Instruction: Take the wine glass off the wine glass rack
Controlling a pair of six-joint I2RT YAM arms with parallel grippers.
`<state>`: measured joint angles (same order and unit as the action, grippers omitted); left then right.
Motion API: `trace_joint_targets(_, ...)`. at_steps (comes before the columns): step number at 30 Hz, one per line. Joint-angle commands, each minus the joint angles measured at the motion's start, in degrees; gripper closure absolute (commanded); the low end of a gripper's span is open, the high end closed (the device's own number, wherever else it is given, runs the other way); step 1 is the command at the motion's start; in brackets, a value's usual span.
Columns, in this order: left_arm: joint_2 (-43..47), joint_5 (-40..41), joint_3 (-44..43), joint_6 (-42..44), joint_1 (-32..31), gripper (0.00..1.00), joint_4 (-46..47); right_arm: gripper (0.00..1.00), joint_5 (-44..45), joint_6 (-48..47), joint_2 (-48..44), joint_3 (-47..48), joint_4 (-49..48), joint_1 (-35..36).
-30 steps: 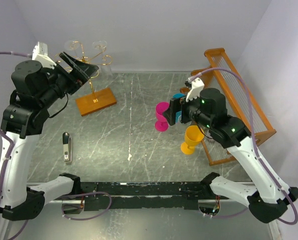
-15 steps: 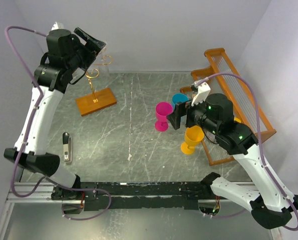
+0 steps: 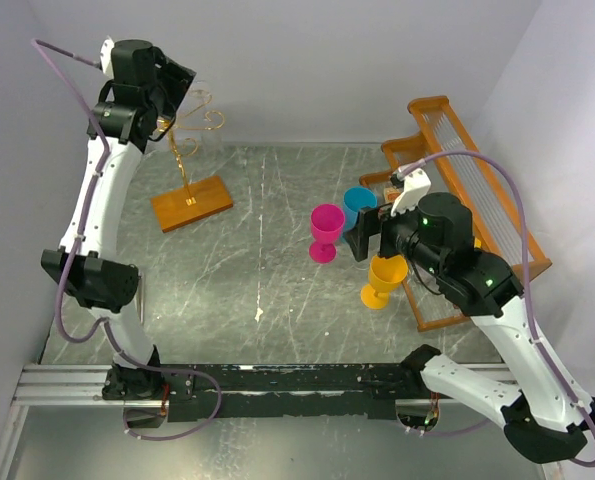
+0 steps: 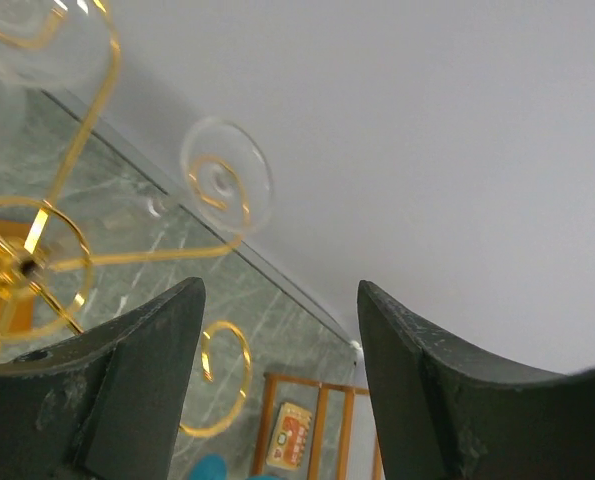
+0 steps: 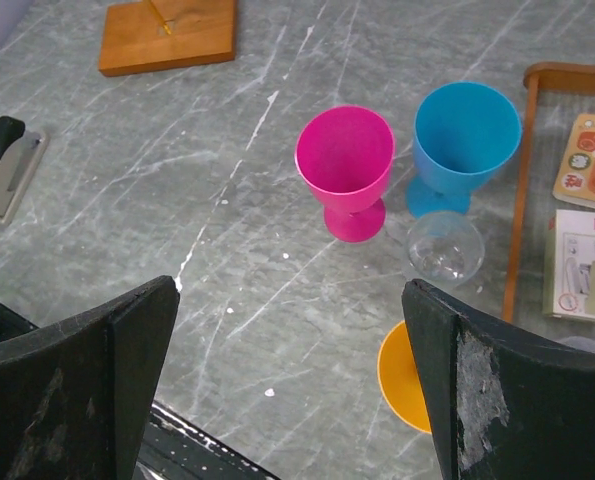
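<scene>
The gold wire wine glass rack (image 3: pixel 185 165) stands at the back left on its wooden base (image 3: pixel 191 203). In the left wrist view its scrolled arms (image 4: pixel 67 260) carry a clear wine glass, whose round foot (image 4: pixel 227 188) rests in a scroll. A second clear bowl (image 4: pixel 47 45) hangs at the upper left. My left gripper (image 3: pixel 177 85) is raised to the rack's top, open and empty (image 4: pixel 277 300), a little short of the glass foot. My right gripper (image 3: pixel 362 232) is open and empty (image 5: pixel 289 300) above the table near the coloured cups.
A pink cup (image 5: pixel 345 160), a blue cup (image 5: pixel 467 135), a clear glass (image 5: pixel 444 248) and an orange cup (image 5: pixel 402 375) stand centre right. A larger orange wooden rack (image 3: pixel 477 200) stands at the right. A stapler (image 5: pixel 2 165) lies front left.
My left arm has swung its gripper over to the top of the gold rack. My right arm has shifted slightly to the right.
</scene>
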<state>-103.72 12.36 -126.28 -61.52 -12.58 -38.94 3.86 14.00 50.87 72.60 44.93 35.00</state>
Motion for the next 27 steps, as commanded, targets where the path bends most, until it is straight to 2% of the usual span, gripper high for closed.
trace_joint_targets(1, -1.65, -4.69, -1.22, 1.04, 5.35, 0.29, 3.4, 0.04, 4.14, -1.92, -2.09, 1.47, 1.89, 0.06)
trace_joint_targets(3, -3.54, -9.18, -2.65, 2.4, 7.25, 0.31, 4.97, 0.03, 5.3, -2.28, -2.45, 1.77, 2.36, -0.02)
trace_joint_targets(6, -7.68, -10.99, -8.14, 4.35, 8.52, 0.32, 1.9, 0.03, 5.94, -2.57, -2.66, 2.51, 3.05, -0.01)
trace_joint_targets(9, -8.78, -12.17, -7.37, 5.06, 8.77, 0.32, 3.93, 0.02, 5.79, -2.68, -2.99, 2.36, 2.72, 0.01)
trace_joint_targets(16, -11.93, -12.04, -10.24, 9.21, 8.97, 0.32, 4.35, 0.02, 4.35, -1.82, -2.56, 1.87, 1.99, 0.03)
trace_joint_targets(22, -10.93, -13.04, -8.18, 6.99, 8.67, 0.33, 5.98, 0.02, 4.12, -1.3, -2.72, 0.41, 0.89, -0.02)
trace_joint_targets(27, -10.28, -10.31, -8.49, 6.31, 6.58, 0.34, 5.22, 0.02, 3.1, -1.21, -2.27, 0.05, 0.26, 0.02)
